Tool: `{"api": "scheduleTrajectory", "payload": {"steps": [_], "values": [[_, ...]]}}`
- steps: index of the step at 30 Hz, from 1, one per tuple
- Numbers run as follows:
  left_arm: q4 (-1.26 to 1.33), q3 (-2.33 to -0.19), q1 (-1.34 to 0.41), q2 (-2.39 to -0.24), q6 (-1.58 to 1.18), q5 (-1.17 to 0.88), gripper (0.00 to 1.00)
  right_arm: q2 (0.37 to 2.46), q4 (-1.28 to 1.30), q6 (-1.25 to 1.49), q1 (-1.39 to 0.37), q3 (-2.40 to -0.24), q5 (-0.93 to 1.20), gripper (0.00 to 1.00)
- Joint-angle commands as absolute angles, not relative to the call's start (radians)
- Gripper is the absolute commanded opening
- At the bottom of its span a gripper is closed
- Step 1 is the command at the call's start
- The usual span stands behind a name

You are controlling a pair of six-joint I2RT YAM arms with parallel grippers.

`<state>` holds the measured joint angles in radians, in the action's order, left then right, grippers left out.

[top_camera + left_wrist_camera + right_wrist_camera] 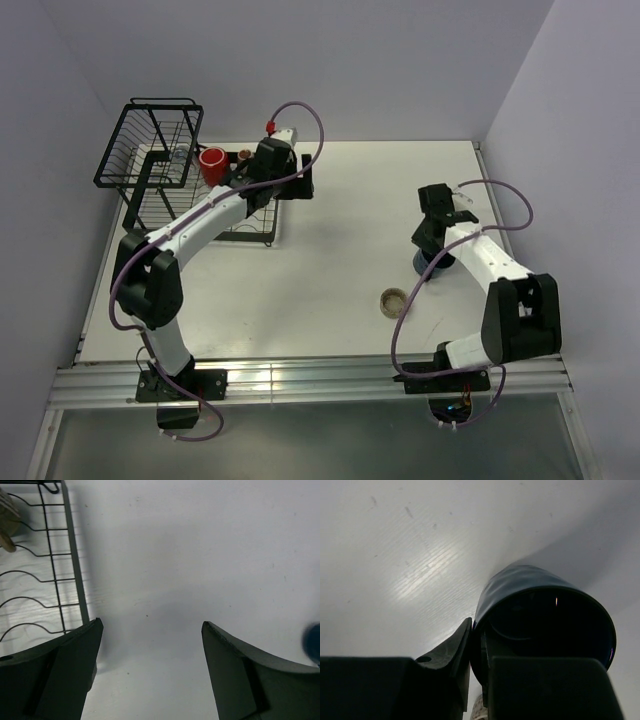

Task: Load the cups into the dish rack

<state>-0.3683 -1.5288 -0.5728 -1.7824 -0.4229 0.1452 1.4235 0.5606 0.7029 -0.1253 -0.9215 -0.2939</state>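
The black wire dish rack (150,140) stands at the far left, with its flat slotted tray (245,228) in front. A red mug (212,165), a clear glass (178,157) and a tan cup (245,155) are at the rack. My left gripper (297,183) is open and empty over bare table just right of the tray; its wrist view shows the gap (150,625) and the rack's edge (75,565). My right gripper (432,252) is shut on the rim of the dark blue mug (540,600), one finger inside and one outside. The low beige cup (394,299) sits on the table.
White walls close in the table at the back, left and right. The table's near edge has a metal rail (320,378) with both arm bases. A blurred blue patch (312,642) shows at the right edge of the left wrist view.
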Motion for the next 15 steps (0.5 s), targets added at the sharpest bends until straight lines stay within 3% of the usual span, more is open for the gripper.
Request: {"api": "scheduleTrajectory", "payload": {"steps": [1, 11, 14, 15], "values": [[-0.29, -1.519, -0.549, -1.712, -0.448, 0.026, 0.87, 1.329, 0.526, 0.672, -0.121, -0.985, -0.244, 0.0], [0.006, -1.347, -0.402, -1.632, -0.633, -0.527, 0.89, 1.298, 0.525, 0.635, -0.158, -1.212, -0.029, 0.0], [0.098, -1.33, -0.377, -1.638, -0.696, -0.661, 0.93, 1.318, 0.503, 0.632, -0.196, -1.273, -0.006, 0.0], [0.119, -1.322, -0.373, -1.638, -0.712, -0.702, 0.99, 1.319, 0.491, 0.635, -0.222, -1.287, 0.0, 0.0]]}}
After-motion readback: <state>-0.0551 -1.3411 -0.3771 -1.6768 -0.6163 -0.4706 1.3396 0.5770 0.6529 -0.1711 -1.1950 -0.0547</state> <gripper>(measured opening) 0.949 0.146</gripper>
